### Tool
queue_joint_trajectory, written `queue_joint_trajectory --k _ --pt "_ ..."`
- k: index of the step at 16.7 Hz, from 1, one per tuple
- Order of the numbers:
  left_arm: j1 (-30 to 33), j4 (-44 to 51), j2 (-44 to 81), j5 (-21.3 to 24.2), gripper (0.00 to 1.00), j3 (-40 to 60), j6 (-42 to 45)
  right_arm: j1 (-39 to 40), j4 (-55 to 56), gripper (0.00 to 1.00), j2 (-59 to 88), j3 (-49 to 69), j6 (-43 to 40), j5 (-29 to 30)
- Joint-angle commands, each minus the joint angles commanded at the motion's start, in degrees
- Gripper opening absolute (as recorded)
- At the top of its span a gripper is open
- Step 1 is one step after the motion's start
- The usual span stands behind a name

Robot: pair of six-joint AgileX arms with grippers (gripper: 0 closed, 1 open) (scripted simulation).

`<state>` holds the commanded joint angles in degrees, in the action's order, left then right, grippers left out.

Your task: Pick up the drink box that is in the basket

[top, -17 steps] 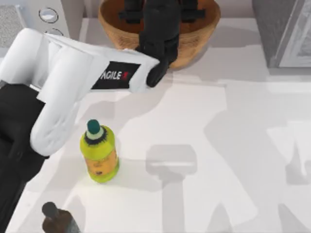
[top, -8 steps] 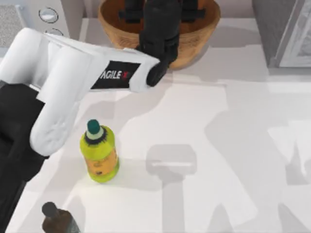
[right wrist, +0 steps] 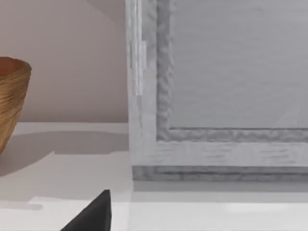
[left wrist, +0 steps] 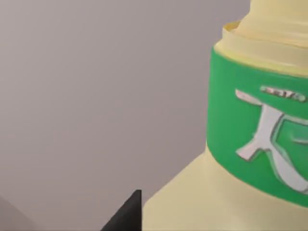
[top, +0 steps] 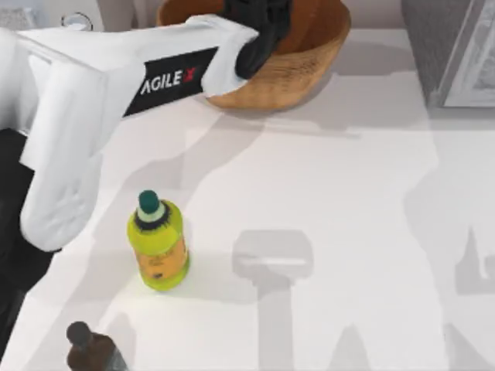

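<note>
— Over the basket, at the far edge of the surface: is that where your left pincer is?

— Yes. My left pincer hangs above the basket's bowl, with my white forearm stretched across to it from the left side. It is pinching the drink box; from above I see only its black body.

— And the drink box?

— The drink box sits right up against my left wrist camera. It has a pale cream-yellow body, a broad green band with a white mark printed on it, and a narrower cream step rising above the band. Behind it there is only a plain grey-mauve wall. The box is off the basket's floor, held in my left pincer.

— How does the basket look?

— Round, tan-brown and woven, with ribbed sides; its rim also shows from my right wrist.

— Anything else on the surface?

— A yellow-green bottle with a teal cap stands upright nearer the left side, well apart from the basket. A dark brown bottle stands at the near left edge. A grey cabinet sits at the far right.

— Your right pincer?

— My right pincer is idle, facing that cabinet; I cannot tell its state.
</note>
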<state>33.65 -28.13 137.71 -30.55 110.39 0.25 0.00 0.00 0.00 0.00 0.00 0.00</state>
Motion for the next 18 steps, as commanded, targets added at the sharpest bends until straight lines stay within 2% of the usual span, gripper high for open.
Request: queue_joint_trajectory --k 6,12,15,18 --pt "0.0 11.1 -4.2 -0.1 0.0 6.8 0.0 0.0 0.0 1.0 0.0 0.0 0.0 0.0" --pt "-0.1 11.8 -4.3 -0.1 0.0 7.2 0.1 0.0 0.0 1.0 0.0 0.0 0.0 0.0" --pt "-0.2 12.4 -7.6 -0.9 0.0 3.7 0.4 0.0 0.0 1.0 0.0 0.0 0.0 0.0" --pt "-1.2 13.2 -16.0 -2.2 0.0 -5.1 0.7 0.0 0.0 1.0 0.0 0.0 0.0 0.0"
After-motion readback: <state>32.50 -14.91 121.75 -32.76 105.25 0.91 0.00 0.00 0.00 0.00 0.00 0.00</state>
